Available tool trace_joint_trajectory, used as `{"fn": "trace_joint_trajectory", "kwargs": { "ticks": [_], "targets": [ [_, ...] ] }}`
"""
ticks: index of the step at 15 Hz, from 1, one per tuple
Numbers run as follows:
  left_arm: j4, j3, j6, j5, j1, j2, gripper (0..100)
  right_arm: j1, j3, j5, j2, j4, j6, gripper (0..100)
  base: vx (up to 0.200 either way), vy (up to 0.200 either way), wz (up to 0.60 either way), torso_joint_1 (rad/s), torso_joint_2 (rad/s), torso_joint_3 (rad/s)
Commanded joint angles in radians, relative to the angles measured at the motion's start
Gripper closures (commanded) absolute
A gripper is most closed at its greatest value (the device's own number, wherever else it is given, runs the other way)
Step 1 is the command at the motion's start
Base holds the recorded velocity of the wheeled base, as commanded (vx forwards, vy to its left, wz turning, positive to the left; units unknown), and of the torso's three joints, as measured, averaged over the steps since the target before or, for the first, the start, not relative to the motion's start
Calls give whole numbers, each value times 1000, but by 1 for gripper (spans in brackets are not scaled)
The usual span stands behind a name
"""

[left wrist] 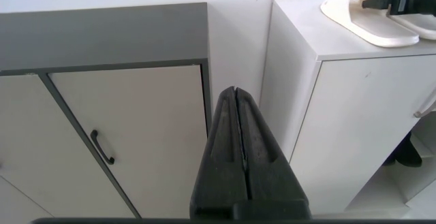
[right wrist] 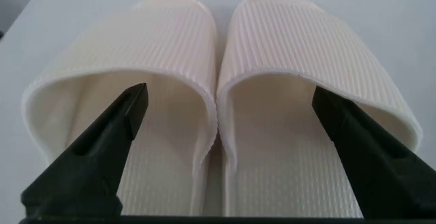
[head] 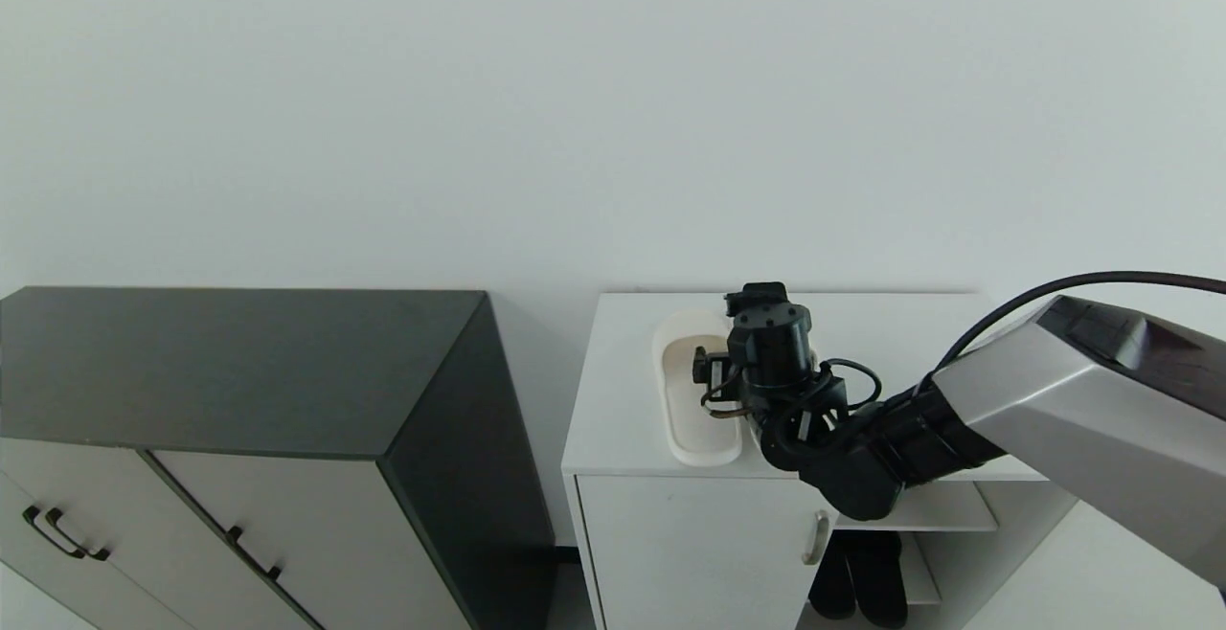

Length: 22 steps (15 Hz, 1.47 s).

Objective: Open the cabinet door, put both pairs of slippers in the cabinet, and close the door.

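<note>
A pair of cream ribbed slippers [right wrist: 170, 60] lies side by side on top of the white cabinet [head: 623, 391]. My right gripper [right wrist: 231, 105] hangs open just above them, one fingertip over each slipper's opening, with the two touching inner strap edges between the fingers. From the head camera the right gripper [head: 742, 376] covers one slipper, while the other cream slipper [head: 692, 419] shows beside it. A black pair of slippers [head: 857, 577] stands on a low shelf in the cabinet's open right half. My left gripper [left wrist: 235, 94] is shut and empty, held low in front of both cabinets.
The white cabinet's left door [head: 699, 553] is closed, its handle [head: 821, 534] at the inner edge. To the left stands a dark-topped cabinet [head: 220, 362] with closed pale doors and black handles [left wrist: 102, 147]. A narrow gap separates the two cabinets. A plain wall runs behind.
</note>
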Motion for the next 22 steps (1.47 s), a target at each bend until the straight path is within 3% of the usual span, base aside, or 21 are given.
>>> {"fn": "trace_joint_trajectory", "kwargs": {
  "ticks": [1,4,5,11,14,17,22],
  "targets": [
    [0,0,0,-1,0,0,100,-4,-29,1,40,-10,-1,0,0,0,0,0,0,0],
    [0,0,0,1,0,0,100,-11,-67,1,69,-13,3,0,0,0,0,0,0,0],
    [0,0,0,-1,0,0,100,-11,-71,1,72,-13,3,100,0,0,0,0,0,0],
    [0,0,-6,-1,0,0,100,-8,-71,-1,26,-13,-1,100,0,0,0,0,0,0],
    [0,0,-6,-1,0,0,100,43,103,50,-108,-28,1,100,0,0,0,0,0,0],
    [0,0,-5,1,0,0,100,85,416,252,-276,-164,-39,100,0,0,0,0,0,0],
    [0,0,-6,-1,0,0,100,80,535,321,-359,-192,-51,100,0,0,0,0,0,0]
  ]
}}
